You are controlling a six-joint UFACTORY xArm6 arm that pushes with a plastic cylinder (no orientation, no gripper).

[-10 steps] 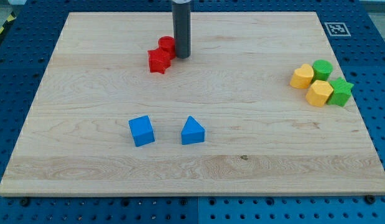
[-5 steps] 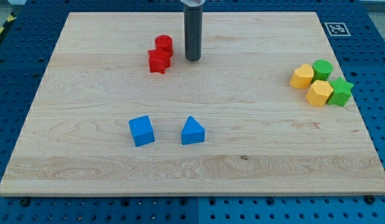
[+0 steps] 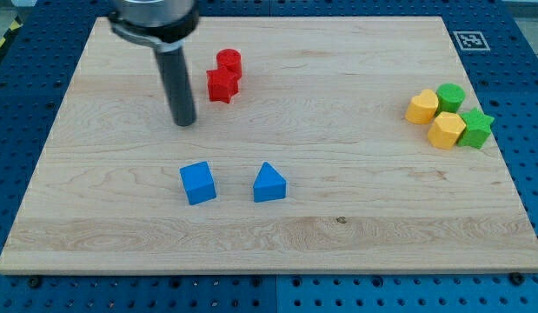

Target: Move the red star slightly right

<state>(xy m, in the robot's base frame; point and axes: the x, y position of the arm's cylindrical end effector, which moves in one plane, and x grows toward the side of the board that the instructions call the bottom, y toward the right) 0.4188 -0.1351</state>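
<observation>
The red star (image 3: 221, 86) lies on the wooden board (image 3: 338, 191) in the upper middle-left. A red cylinder (image 3: 229, 63) touches it just above and to its right. My tip (image 3: 183, 123) rests on the board below and to the left of the red star, a short gap away from it, touching no block. The dark rod rises from the tip to the view's top.
A blue cube (image 3: 198, 183) and a blue triangular prism (image 3: 269, 183) sit below the tip. At the view's right a cluster holds a yellow block (image 3: 421, 107), a yellow hexagon (image 3: 446, 129), a green cylinder (image 3: 450, 96) and a green star (image 3: 476, 128).
My tip has moved from the right of the red blocks across to the lower left of the red star. The blocks have not moved.
</observation>
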